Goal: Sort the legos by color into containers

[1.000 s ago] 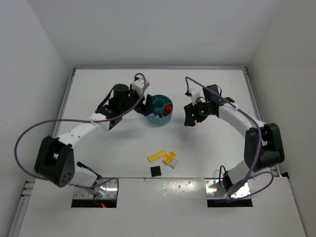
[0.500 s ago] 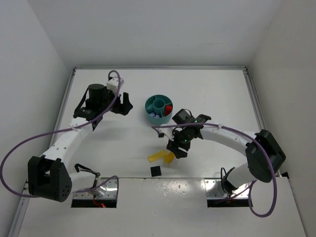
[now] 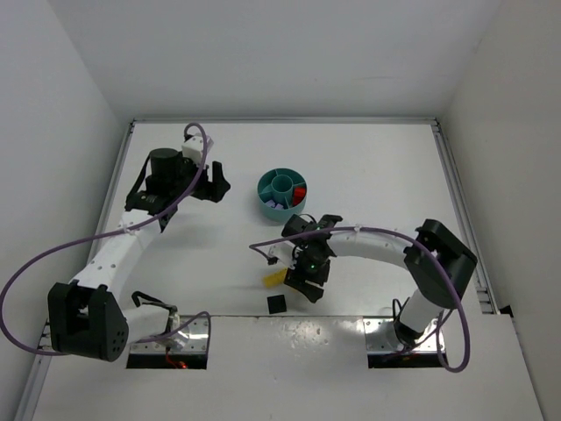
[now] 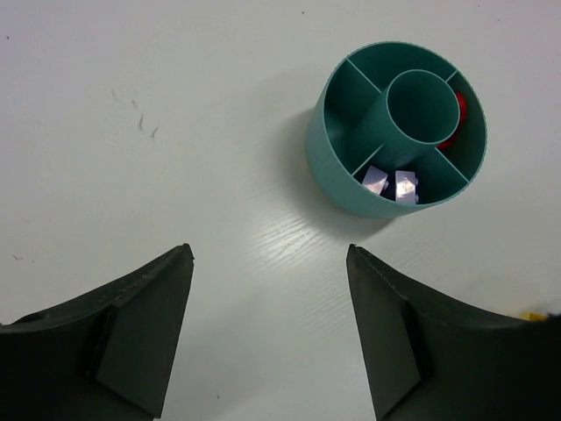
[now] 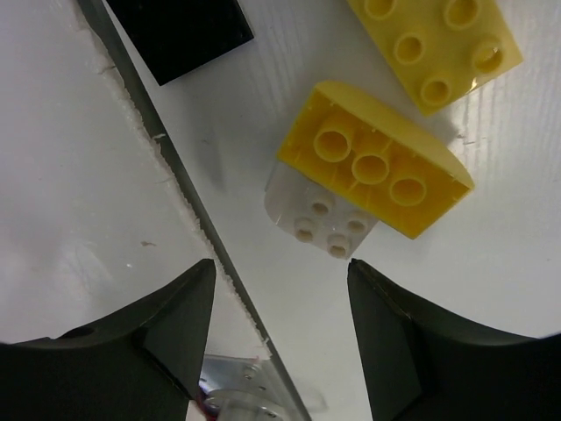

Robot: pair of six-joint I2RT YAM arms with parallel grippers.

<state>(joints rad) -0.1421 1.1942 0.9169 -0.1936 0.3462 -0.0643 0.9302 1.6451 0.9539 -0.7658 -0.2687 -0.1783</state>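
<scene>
The left arm stands up from its base at the near left corner, runs along the left side of the white tabletop (image 3: pixel 368 167) and bends at the wrist toward the middle. The left pincer (image 3: pixel 219 186) points at the round teal plastic dish (image 3: pixel 266 200) from the side, near it but apart. In the left wrist view its dark fingers (image 4: pixel 140 333) stand apart, with only bare tabletop between them. The dish lies ahead of this pincer and to its right. In the compartment nearest the pincer, two small light purple studded bricks (image 4: pixel 390 184) lie side by side. A red brick (image 4: pixel 456 130) shows in the compartment on the far right of the central cup (image 4: pixel 421 105).

The right arm folds at a raised elbow and stretches leftward along the near part of the tabletop, wrist turned down. The right pincer (image 3: pixel 302 282) hangs low over the loose bricks. Its fingers (image 5: pixel 166 342) are also spread, gripping nothing. Just ahead of them lies a yellow plastic brick with one rounded side (image 5: pixel 386 171), touching a small clear off-white brick (image 5: pixel 320 219); their edges overlap in this view. A second yellow studded brick (image 5: pixel 434 48) sits farther ahead and to the right, just beside the first. A flat black square piece (image 5: pixel 180 31) lies ahead and to the left.
</scene>
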